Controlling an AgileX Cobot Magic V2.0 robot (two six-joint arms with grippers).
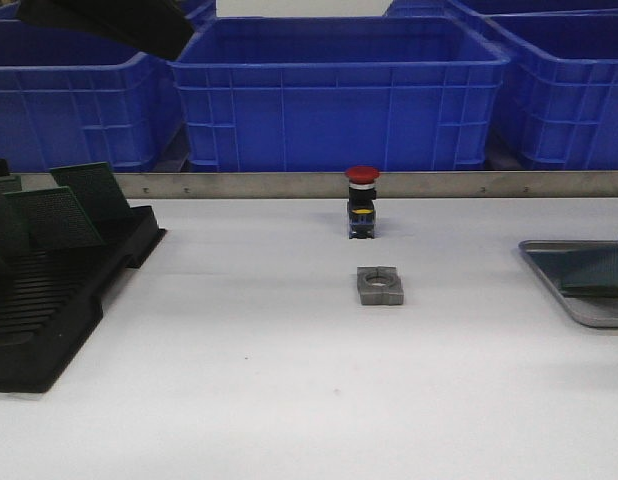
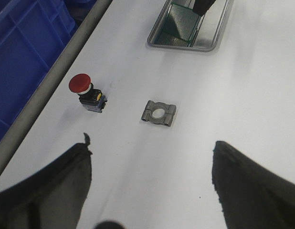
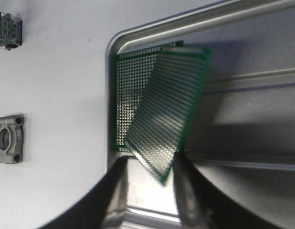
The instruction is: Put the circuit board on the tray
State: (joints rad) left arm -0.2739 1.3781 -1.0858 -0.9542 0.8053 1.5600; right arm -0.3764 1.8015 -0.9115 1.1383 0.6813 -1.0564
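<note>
My right gripper (image 3: 150, 179) is letting go of a green board (image 3: 169, 112), tilted over the tray (image 3: 252, 57), above another board (image 3: 126, 100) lying flat inside. My left gripper (image 2: 152, 191) hangs spread wide above the table (image 2: 209, 86), holding nothing.

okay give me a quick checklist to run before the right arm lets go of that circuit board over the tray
1. Board gripped: the right gripper is already opening at the tilted circuit board's lower corner. Not ok.
2. Board over the tray: it is inside the rim. Ok.
3. Landing spot: another green board already lies flat in that corner, and the tilted one overlaps it. Not ok if they should lie apart.
4. Board level: it is tilted, not flat. Not ok.
5. Height above the tray bottom: cannot tell.
6. Left gripper: open and holding nothing, over the table near the metal clamp and red push button, away from the tray. Ok.
</note>
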